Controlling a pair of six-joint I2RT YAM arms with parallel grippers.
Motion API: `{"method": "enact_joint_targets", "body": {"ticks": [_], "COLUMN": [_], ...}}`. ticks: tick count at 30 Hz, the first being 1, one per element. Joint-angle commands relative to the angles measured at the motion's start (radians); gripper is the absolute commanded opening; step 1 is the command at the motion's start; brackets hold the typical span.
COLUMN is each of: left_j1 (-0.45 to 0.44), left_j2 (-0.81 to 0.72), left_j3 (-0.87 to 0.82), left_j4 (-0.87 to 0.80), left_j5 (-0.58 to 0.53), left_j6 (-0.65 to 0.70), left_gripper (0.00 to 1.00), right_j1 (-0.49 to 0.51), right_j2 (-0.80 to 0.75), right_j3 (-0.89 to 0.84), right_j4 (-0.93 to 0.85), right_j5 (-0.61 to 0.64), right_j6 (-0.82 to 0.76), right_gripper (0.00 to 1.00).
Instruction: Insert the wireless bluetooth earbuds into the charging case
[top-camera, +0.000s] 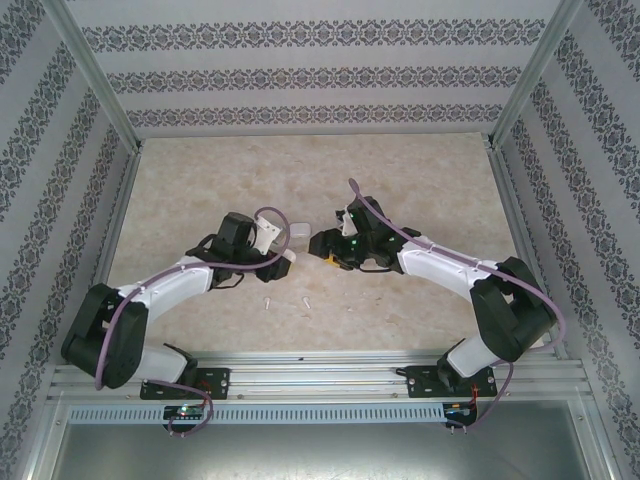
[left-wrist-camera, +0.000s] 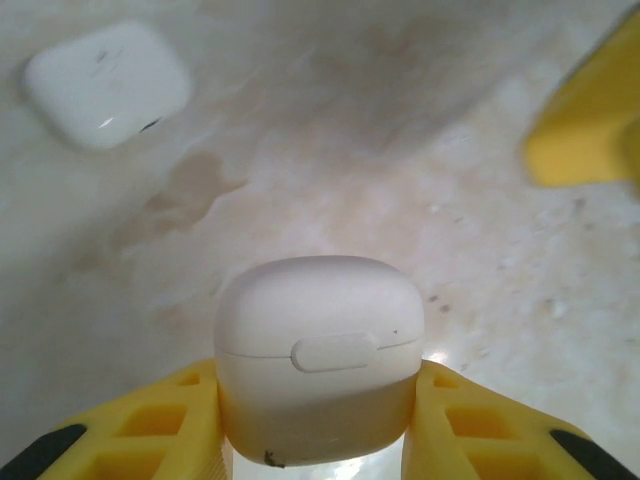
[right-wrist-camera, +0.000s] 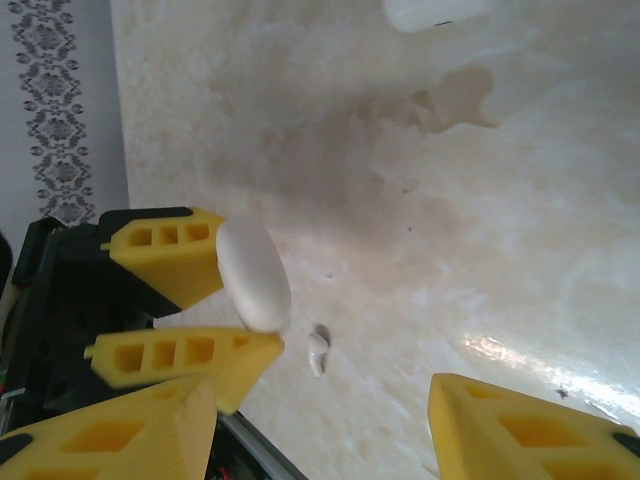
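A closed white charging case (left-wrist-camera: 318, 345) sits upright between the yellow fingers (left-wrist-camera: 160, 425) of my left gripper (left-wrist-camera: 318, 400), which is shut on its two sides just above the table. In the right wrist view the same case (right-wrist-camera: 252, 272) shows edge-on in those fingers. My right gripper (right-wrist-camera: 330, 420) stands open close to the right of it, with nothing between its fingers. In the top view the left gripper (top-camera: 284, 257) and right gripper (top-camera: 322, 250) nearly meet at the table's middle. Two tiny white earbuds (top-camera: 268, 300) (top-camera: 307, 300) lie on the table nearer the arm bases; one earbud (right-wrist-camera: 317, 352) lies just below the held case.
A second closed white case (left-wrist-camera: 108, 82) lies flat on the table a little beyond the grippers, also seen as a case (top-camera: 300, 233) from above. The right gripper's yellow finger (left-wrist-camera: 590, 120) enters the left wrist view at the right edge. Patterned walls (top-camera: 60, 150) enclose the beige table (top-camera: 420, 180).
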Motion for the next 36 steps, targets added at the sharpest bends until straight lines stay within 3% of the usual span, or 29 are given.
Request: {"method": "enact_joint_targets", "body": {"ticks": [1,7,17,26,28,32,36], "left_j1": [-0.013,-0.015,-0.016,-0.015,-0.015,-0.006,0.062], "left_j2": [-0.045,-0.074,-0.077,-0.095,-0.103,-0.148,-0.217], "left_j3": [-0.044,-0.069,-0.067,-0.068,-0.063,0.009,0.037], "left_j4": [0.227,0.287,0.306,0.296,0.273,0.075,0.032], "left_j5": [0.143,0.220,0.255,0.265,0.256,0.164,0.268], "left_j6": [-0.025,-0.035,-0.044,-0.061,-0.061,-0.034,-0.058], "left_gripper": [0.35,0.35,0.35,0.36,0.39,0.59,0.62], "right_j1": [0.011,0.026,0.060,0.063,0.063,0.060,0.046], "right_j2": [-0.012,0.016,0.027,-0.001,-0.018,-0.046,-0.076], "right_j3": [0.014,0.049,0.091,0.093,0.105,0.162,0.247], "right_j4": [0.029,0.035,0.031,-0.001,-0.045,-0.184,-0.354], "right_j5": [-0.043,-0.082,-0.099,-0.081,-0.066,-0.042,-0.034], "right_j6": [0.002,-0.014,-0.034,-0.059,-0.092,-0.215,-0.393], "right_gripper": [0.57,0.55,0.52,0.22,0.18,0.15,0.12]}}
